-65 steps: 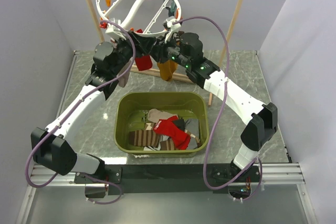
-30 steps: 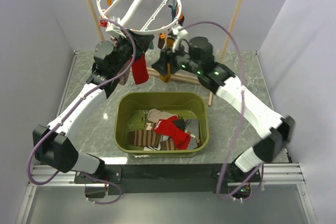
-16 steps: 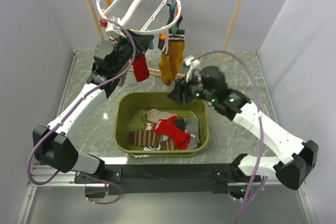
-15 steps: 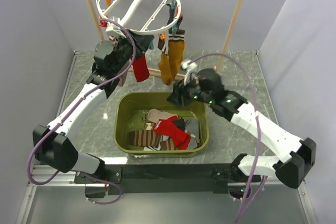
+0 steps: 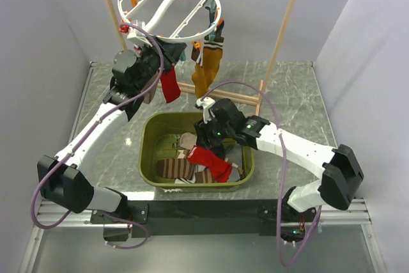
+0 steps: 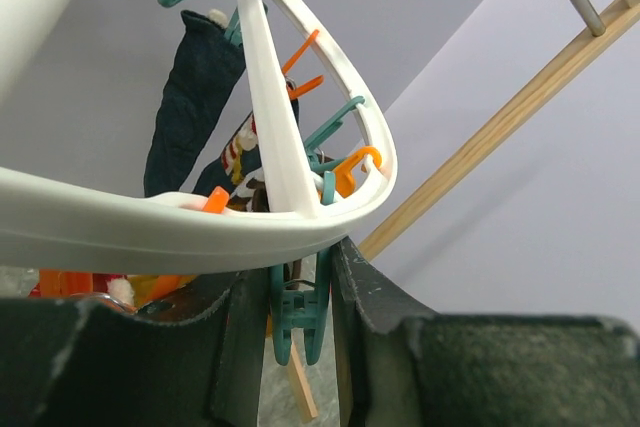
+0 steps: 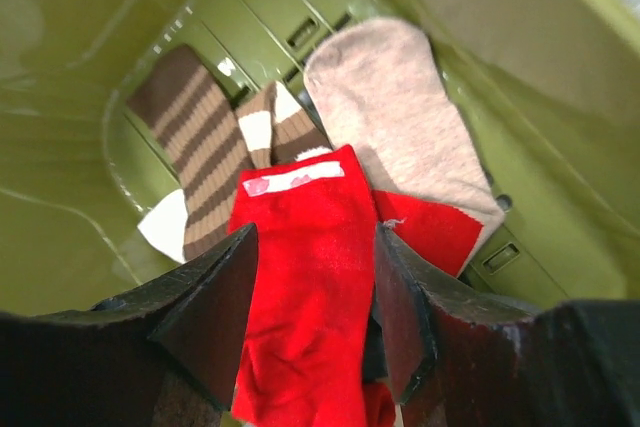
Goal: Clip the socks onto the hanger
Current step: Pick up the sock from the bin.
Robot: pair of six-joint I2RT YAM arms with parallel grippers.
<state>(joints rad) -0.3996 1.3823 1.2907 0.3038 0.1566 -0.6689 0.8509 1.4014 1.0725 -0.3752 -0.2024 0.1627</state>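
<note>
The white ring hanger (image 5: 169,1) hangs from the rack; its rim (image 6: 150,232) fills the left wrist view. A red sock (image 5: 169,84), a mustard sock (image 5: 206,68) and a dark navy sock (image 6: 190,97) hang from it. My left gripper (image 5: 160,52) (image 6: 300,287) is under the near rim, shut on a teal clip (image 6: 297,312). My right gripper (image 5: 201,135) (image 7: 312,287) is open, low in the green bin (image 5: 150,135), its jaws still above a red sock (image 7: 300,267) without gripping it. A brown striped sock (image 7: 195,137) and a taupe sock (image 7: 390,107) lie beside it.
The wooden-framed rack (image 5: 281,30) with its metal rod stands at the back, its right post close behind my right arm. The bin walls (image 7: 90,57) enclose my right gripper. Orange and teal clips (image 6: 330,137) dangle along the far rim.
My right arm has left the hanger and swung down into the bin, over the red sock. The mustard sock stays clipped on the hanger. My left arm has barely moved.
</note>
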